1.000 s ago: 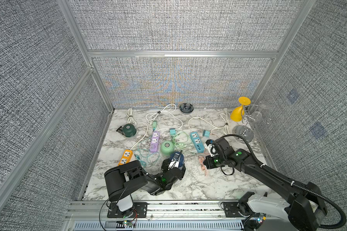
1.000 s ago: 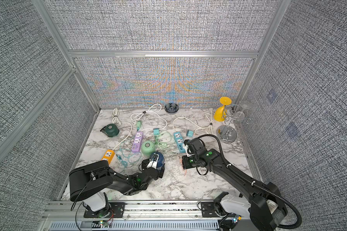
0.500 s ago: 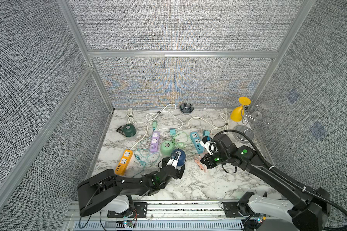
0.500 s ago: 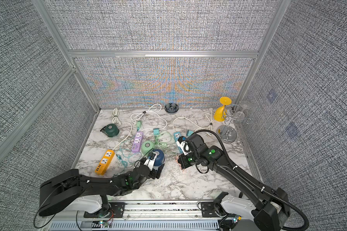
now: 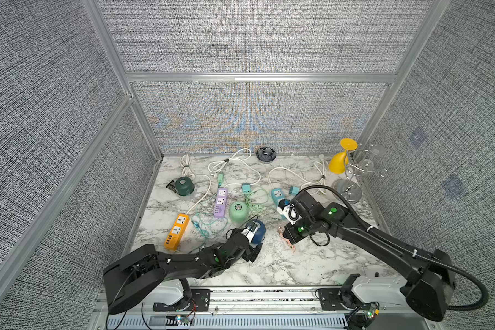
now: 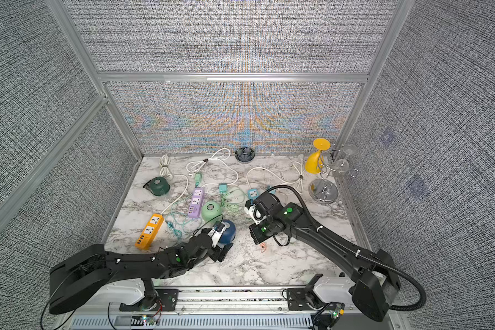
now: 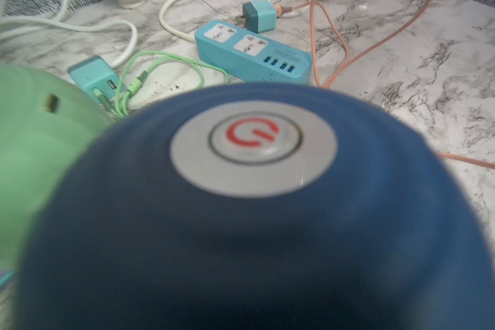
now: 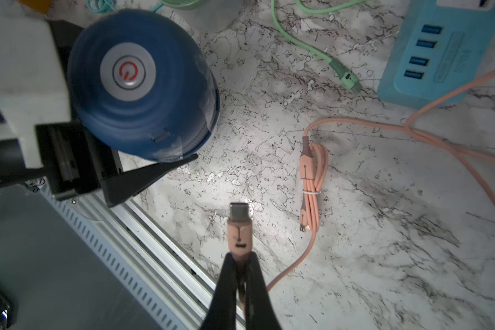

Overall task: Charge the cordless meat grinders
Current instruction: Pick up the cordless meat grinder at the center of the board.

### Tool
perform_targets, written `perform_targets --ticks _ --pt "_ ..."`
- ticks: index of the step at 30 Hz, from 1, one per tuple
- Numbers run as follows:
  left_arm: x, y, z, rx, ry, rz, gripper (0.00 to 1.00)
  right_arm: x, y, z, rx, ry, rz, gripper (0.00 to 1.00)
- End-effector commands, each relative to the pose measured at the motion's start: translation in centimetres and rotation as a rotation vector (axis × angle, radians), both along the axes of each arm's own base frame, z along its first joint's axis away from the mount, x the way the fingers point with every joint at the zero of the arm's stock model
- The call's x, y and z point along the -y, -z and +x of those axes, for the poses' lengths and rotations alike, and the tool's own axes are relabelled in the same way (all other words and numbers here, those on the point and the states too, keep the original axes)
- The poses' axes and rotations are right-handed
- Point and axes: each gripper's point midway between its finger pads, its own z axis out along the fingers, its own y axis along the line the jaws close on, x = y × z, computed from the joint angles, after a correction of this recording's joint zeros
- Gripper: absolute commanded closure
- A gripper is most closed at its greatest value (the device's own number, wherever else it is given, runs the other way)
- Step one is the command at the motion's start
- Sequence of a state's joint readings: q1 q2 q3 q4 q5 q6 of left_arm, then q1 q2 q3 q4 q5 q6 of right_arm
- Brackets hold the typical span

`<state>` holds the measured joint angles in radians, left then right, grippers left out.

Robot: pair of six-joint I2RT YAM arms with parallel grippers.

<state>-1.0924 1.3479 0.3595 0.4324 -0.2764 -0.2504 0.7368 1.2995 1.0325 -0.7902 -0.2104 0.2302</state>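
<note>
Both top views are bright, lit from overhead; the arms cast soft shadows on the white marble-patterned tabletop [image 5: 269, 268], and the woven grey fabric back wall [image 5: 255, 114] shimmers with coloured moiré. In the left wrist view the navy blue dome-shaped grinder [image 7: 240, 228] and mint green dome-shaped grinder [image 7: 20, 160] are out of focus, the navy one's near side dark. The right wrist view has a central glare patch, dim corners and a sharp peach cable plug [image 8: 239, 225].
</note>
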Motion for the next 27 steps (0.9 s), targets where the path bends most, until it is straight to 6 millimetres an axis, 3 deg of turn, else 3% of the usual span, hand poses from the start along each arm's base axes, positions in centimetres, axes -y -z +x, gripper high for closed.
perform_targets --ticks 1,7,11,19,27 --pt "1.8 -1.0 0.3 0.003 0.01 -0.109 0.23 -1.1 0.6 1.9 0.038 0.035 0.019 1.0" --pt "1.2 1.2 -0.1 -0.026 -0.006 -0.094 0.16 -2.7 3.2 3.4 0.015 0.041 0.022 1.0" --pt "0.3 2.3 -0.3 -0.033 -0.035 -0.079 0.01 -4.0 3.9 4.4 0.011 0.036 0.039 1.0" --pt "0.0 2.6 0.4 -0.012 -0.074 -0.075 0.01 -6.4 4.3 4.3 -0.016 -0.023 0.062 1.0" --pt "0.8 2.2 1.2 0.015 -0.096 -0.104 0.01 -7.0 5.1 3.3 -0.042 -0.035 0.058 1.0"
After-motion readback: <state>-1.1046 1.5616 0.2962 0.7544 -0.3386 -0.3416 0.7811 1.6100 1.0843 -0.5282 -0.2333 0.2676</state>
